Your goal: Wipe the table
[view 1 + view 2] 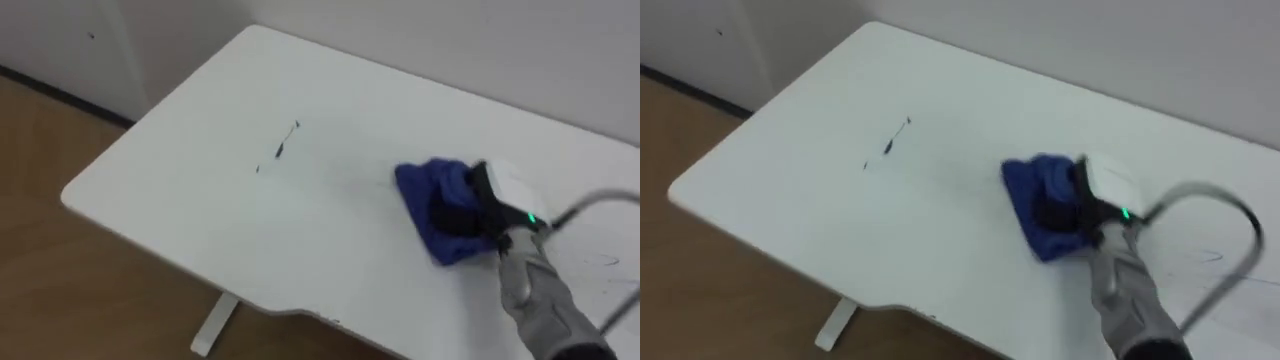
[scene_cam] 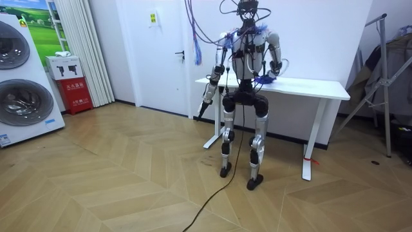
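A blue cloth (image 1: 425,185) lies bunched on the white table (image 1: 200,200), right of the middle. My right hand (image 1: 492,200) sweeps it across the table, dark fingers curled into the folds and pressing it to the tabletop. A short dark streak (image 1: 285,145) marks the table to the cloth's left, about a hand's length away. Fainter pen-like lines (image 1: 600,262) show near the right edge. In the room view I stand at the table's front, and my left hand (image 2: 205,106) hangs at my side beside the table's end.
A wall runs just behind the table. The table's near edge and left corner drop off to wooden floor (image 1: 60,290). In the room view, washing machines (image 2: 22,84) and a red box (image 2: 76,93) stand at the left and a metal rack (image 2: 386,77) at the right.
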